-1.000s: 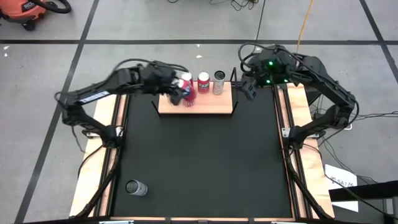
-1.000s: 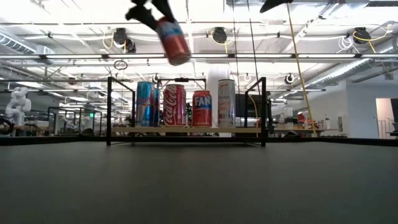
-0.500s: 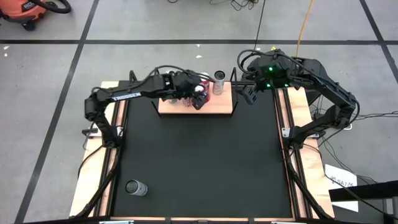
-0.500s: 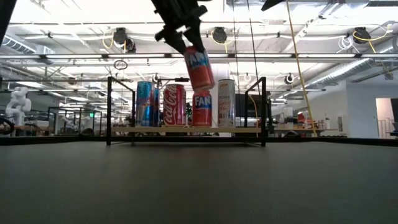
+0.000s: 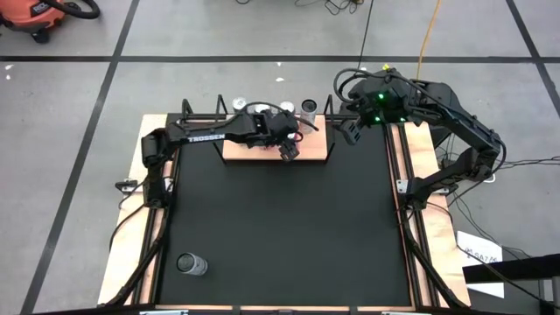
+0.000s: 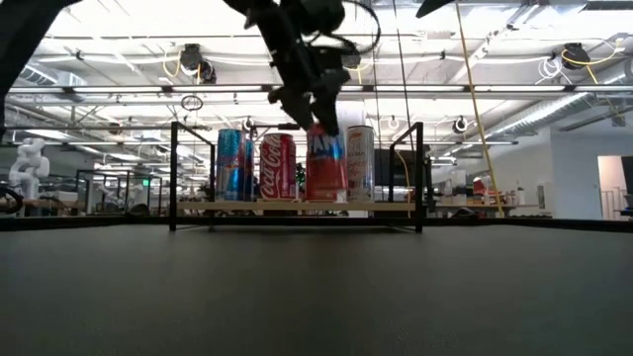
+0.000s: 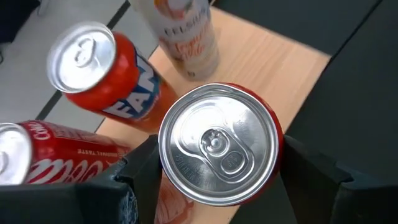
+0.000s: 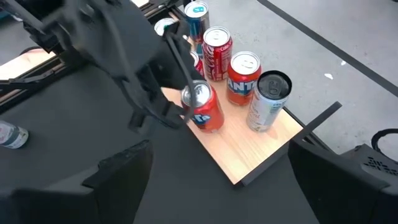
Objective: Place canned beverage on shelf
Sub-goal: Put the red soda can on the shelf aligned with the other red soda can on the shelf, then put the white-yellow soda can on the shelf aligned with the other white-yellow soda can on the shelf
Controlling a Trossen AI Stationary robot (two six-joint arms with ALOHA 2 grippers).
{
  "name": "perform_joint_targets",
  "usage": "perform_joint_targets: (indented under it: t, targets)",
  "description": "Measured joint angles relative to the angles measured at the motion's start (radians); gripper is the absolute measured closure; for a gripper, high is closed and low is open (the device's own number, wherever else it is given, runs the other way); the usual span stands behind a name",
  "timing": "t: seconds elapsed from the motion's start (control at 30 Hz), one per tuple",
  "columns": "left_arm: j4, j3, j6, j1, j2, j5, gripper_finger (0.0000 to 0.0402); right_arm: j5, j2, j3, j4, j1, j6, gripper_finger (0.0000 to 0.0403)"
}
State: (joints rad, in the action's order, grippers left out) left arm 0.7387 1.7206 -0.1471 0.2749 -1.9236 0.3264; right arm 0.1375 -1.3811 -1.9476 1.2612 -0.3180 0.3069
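Can (image 7: 217,146) clamped by left gripper (image 7: 214,168) over shelf (image 7: 286,68) front edge; rigid, smooth, likely slippery; grip mid-body sides. Right gripper (image 5: 351,131) beside shelf, released.

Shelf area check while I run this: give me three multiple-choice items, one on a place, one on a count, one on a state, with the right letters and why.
1. Where is the stray can that is off the shelf?
A. the table's near left corner
B. beside the right arm's base
C. on the floor

2. How many cans in all show in the right wrist view, on the shelf or held over it?
A. three
B. four
C. seven

3. What is the left gripper doing?
A. hanging open over bare table
B. jaws closed on a red can at the shelf
C. resting on the floor

Answers:
1 A: the high view shows it alone on the black table top, far from the shelf.
2 C: six cans on the board plus the held one.
3 B: the left wrist view shows the jaws on either side of the can, over the wooden board.
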Motion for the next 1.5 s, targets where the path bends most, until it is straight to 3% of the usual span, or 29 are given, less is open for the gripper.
perform_joint_targets:
  t: [0.53, 0.7, 1.0, 1.27, 1.5]
  targets:
    - [-0.008, 0.003, 0.027, 0.044, -0.045, -0.034, 0.0146, 0.001, -0.001, 0.0, 0.0, -0.001, 0.006, 0.0042]
    - [-0.016, 0.003, 0.026, 0.061, -0.046, -0.089, 0.0118, 0.001, -0.001, 0.0, 0.0, -0.001, 0.004, 0.0042]
    - [0.01, 0.022, 0.045, 0.06, -0.054, -0.092, 0.0073, 0.001, -0.001, 0.0, 0.0, -0.001, 0.003, 0.0042]
    - [0.141, 0.141, 0.058, 0.06, -0.052, -0.056, 0.007, 0.001, -0.001, 0.0, 0.0, -0.001, -0.004, 0.0042]
    - [0.393, 0.285, -0.034, 0.052, -0.007, -0.059, 0.007, 0.018, -0.001, 0.0, 0.013, -0.001, -0.005, 0.0042]
